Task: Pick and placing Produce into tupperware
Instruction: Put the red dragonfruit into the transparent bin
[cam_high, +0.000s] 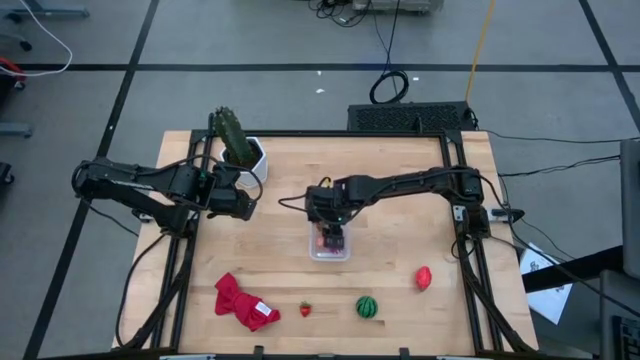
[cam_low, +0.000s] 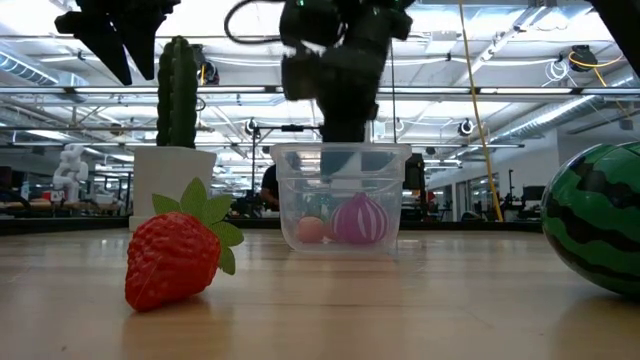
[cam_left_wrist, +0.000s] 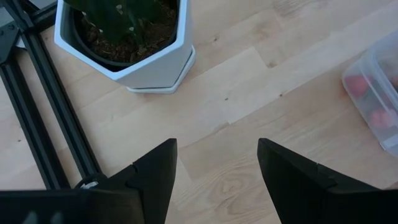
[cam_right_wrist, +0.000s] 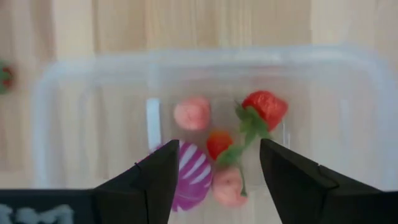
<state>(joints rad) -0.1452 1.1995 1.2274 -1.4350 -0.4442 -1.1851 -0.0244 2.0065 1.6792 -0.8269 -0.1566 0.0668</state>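
Reaching in from the table's right side, the right arm stretches toward the middle in the high view, its gripper (cam_high: 330, 232) directly over the tub (cam_high: 329, 246) at the table's centre. The left arm lies folded along the left side, its gripper (cam_high: 243, 203) just beside the cactus pot (cam_high: 252, 160). Along the near edge lie a red cloth (cam_high: 241, 303), a strawberry (cam_high: 305, 309), a watermelon ball (cam_high: 367, 306) and, farther right, a red piece (cam_high: 424, 277), all well apart from the tub.

Low view: the right gripper hangs straight down above the tub (cam_low: 342, 198), which holds a purple striped ball (cam_low: 359, 219) and a pinkish piece. The strawberry (cam_low: 175, 254) and watermelon ball (cam_low: 598, 217) sit close to the camera.

Left wrist view: the fingers (cam_left_wrist: 157, 176) stand apart over bare wood, holding nothing, the pot (cam_left_wrist: 127, 46) ahead.

Right wrist view: the fingers (cam_right_wrist: 152, 182) are spread and empty above the tub (cam_right_wrist: 74, 74); inside lie the purple ball (cam_right_wrist: 191, 176), pink pieces and a red strawberry-like piece (cam_right_wrist: 266, 107).
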